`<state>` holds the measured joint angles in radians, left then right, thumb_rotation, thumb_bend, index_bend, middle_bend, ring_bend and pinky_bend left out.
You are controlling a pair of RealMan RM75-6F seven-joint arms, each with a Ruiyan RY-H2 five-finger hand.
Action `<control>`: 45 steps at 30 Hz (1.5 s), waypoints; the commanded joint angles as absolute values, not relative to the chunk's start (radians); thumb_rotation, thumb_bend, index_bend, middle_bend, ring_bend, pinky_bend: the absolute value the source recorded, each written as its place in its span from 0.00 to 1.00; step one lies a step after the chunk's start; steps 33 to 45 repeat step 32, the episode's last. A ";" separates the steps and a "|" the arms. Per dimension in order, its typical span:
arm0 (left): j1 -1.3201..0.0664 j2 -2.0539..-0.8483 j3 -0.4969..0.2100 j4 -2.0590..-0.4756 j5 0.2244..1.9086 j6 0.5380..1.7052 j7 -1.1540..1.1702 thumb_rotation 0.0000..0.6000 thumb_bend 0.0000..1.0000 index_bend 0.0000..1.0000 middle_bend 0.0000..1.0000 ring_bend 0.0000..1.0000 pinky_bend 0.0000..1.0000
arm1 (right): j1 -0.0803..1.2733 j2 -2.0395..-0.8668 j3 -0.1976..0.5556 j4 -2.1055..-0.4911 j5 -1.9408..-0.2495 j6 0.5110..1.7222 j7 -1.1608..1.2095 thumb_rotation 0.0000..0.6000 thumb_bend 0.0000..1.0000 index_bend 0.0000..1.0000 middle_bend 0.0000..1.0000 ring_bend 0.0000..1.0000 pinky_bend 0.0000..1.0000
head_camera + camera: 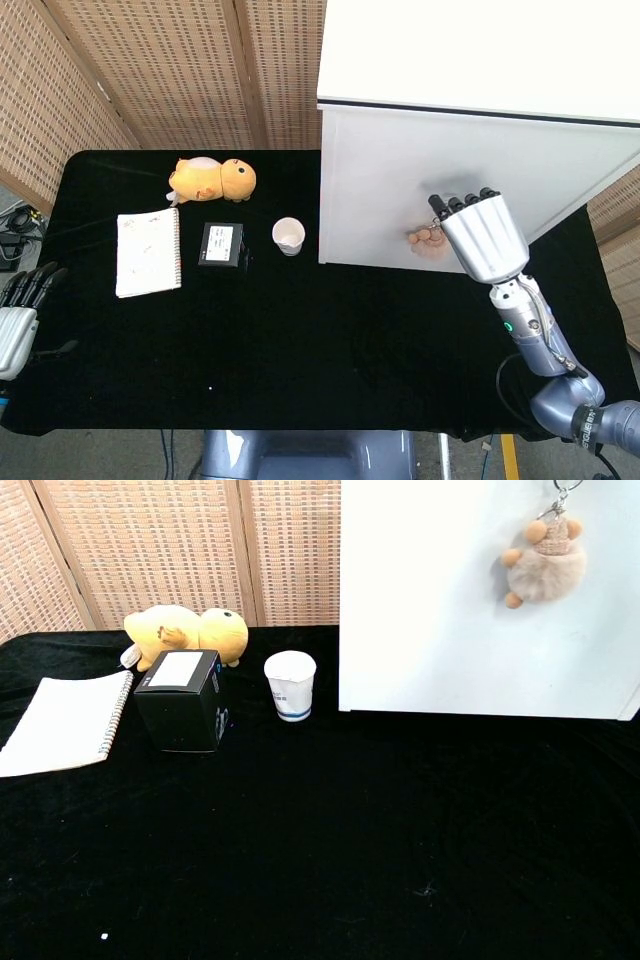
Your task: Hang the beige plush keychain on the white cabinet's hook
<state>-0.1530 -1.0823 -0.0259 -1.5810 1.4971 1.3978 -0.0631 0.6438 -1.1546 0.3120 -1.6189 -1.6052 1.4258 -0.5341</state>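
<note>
Fluffy beige plush keychain (pixel 546 563) dangling before white cabinet (pixel 440 630); right hand (pixel 482 237) grip indiscernible.

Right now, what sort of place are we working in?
Probably a staged test setup, not a home: a table draped in black cloth, woven screens behind it, and a plain white cabinet standing on it.

Silver right hand (pixel 485 238) with black fingers (pixel 463 202), grey jointed forearm, green indicator light, silver-and-black left hand (pixel 14 320)
</note>
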 commanded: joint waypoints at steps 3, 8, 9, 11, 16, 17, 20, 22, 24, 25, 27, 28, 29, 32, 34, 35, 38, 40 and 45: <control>-0.152 -1.082 -0.024 -1.582 1.500 1.399 -0.063 1.00 0.00 0.00 0.00 0.00 0.00 | 0.617 -1.120 0.295 -1.656 -1.657 1.467 -0.502 1.00 0.06 0.64 0.98 1.00 1.00; -0.149 -1.078 -0.020 -1.589 1.511 1.407 -0.065 1.00 0.00 0.00 0.00 0.00 0.00 | 0.552 -1.061 0.221 -1.695 -1.721 1.511 -0.300 1.00 0.06 0.61 0.95 1.00 1.00; -0.149 -1.078 -0.019 -1.589 1.513 1.408 -0.065 1.00 0.00 0.00 0.00 0.00 0.00 | 0.536 -1.048 0.206 -1.696 -1.730 1.522 -0.256 1.00 0.06 0.59 0.92 0.98 1.00; -0.147 -1.077 -0.016 -1.590 1.519 1.411 -0.066 1.00 0.00 0.00 0.00 0.00 0.00 | 0.482 -1.029 0.165 -1.697 -1.731 1.558 -0.181 1.00 0.04 0.52 0.84 0.92 1.00; -0.142 -1.073 -0.012 -1.597 1.535 1.427 -0.065 1.00 0.00 0.00 0.00 0.00 0.00 | 0.327 -1.030 0.078 -1.713 -1.677 1.654 -0.107 1.00 0.00 0.35 0.49 0.44 0.56; -0.140 -1.073 -0.010 -1.600 1.540 1.432 -0.065 1.00 0.00 0.00 0.00 0.00 0.00 | 0.295 -1.031 0.060 -1.705 -1.663 1.665 -0.114 1.00 0.00 0.32 0.42 0.34 0.42; -0.136 -1.073 -0.007 -1.604 1.552 1.444 -0.061 1.00 0.00 0.00 0.00 0.00 0.00 | 0.227 -1.035 0.023 -1.697 -1.615 1.673 -0.106 1.00 0.00 0.18 0.10 0.03 0.04; -0.133 -1.075 -0.006 -1.605 1.561 1.454 -0.051 1.00 0.00 0.00 0.00 0.00 0.00 | 0.194 -1.036 0.010 -1.684 -1.582 1.672 -0.079 1.00 0.00 0.12 0.00 0.00 0.00; -0.130 -1.076 -0.004 -1.606 1.568 1.463 -0.047 1.00 0.00 0.00 0.00 0.00 0.00 | 0.174 -1.041 0.007 -1.667 -1.556 1.671 -0.077 1.00 0.00 0.09 0.00 0.00 0.00; -0.129 -1.077 -0.004 -1.606 1.570 1.465 -0.047 1.00 0.00 0.00 0.00 0.00 0.00 | 0.170 -1.043 0.007 -1.663 -1.551 1.670 -0.077 1.00 0.00 0.07 0.00 0.00 0.00; -0.124 -1.075 -0.001 -1.609 1.581 1.478 -0.048 1.00 0.00 0.00 0.00 0.00 0.00 | 0.147 -1.055 0.002 -1.638 -1.522 1.660 -0.070 1.00 0.00 0.05 0.00 0.00 0.00; -0.123 -1.074 0.000 -1.610 1.584 1.482 -0.050 1.00 0.00 0.00 0.00 0.00 0.00 | 0.142 -1.061 0.002 -1.627 -1.521 1.660 -0.065 1.00 0.00 0.05 0.00 0.00 0.00; -0.121 -1.072 0.001 -1.611 1.587 1.486 -0.053 1.00 0.00 0.00 0.00 0.00 0.00 | 0.133 -1.068 0.001 -1.613 -1.517 1.658 -0.066 1.00 0.00 0.04 0.00 0.00 0.00; -0.118 -1.069 0.003 -1.612 1.595 1.493 -0.060 1.00 0.00 0.00 0.00 0.00 0.00 | 0.121 -1.078 0.003 -1.596 -1.515 1.660 -0.065 1.00 0.00 0.04 0.00 0.00 0.00; -0.118 -1.069 0.003 -1.612 1.595 1.493 -0.060 1.00 0.00 0.00 0.00 0.00 0.00 | 0.121 -1.078 0.003 -1.596 -1.515 1.660 -0.065 1.00 0.00 0.04 0.00 0.00 0.00; -0.118 -1.069 0.003 -1.612 1.595 1.493 -0.060 1.00 0.00 0.00 0.00 0.00 0.00 | 0.121 -1.078 0.003 -1.596 -1.515 1.660 -0.065 1.00 0.00 0.04 0.00 0.00 0.00; -0.118 -1.069 0.003 -1.612 1.595 1.493 -0.060 1.00 0.00 0.00 0.00 0.00 0.00 | 0.121 -1.078 0.003 -1.596 -1.515 1.660 -0.065 1.00 0.00 0.04 0.00 0.00 0.00; -0.118 -1.069 0.003 -1.612 1.595 1.493 -0.060 1.00 0.00 0.00 0.00 0.00 0.00 | 0.121 -1.078 0.003 -1.596 -1.515 1.660 -0.065 1.00 0.00 0.04 0.00 0.00 0.00; -0.118 -1.069 0.003 -1.612 1.595 1.493 -0.060 1.00 0.00 0.00 0.00 0.00 0.00 | 0.121 -1.078 0.003 -1.596 -1.515 1.660 -0.065 1.00 0.00 0.04 0.00 0.00 0.00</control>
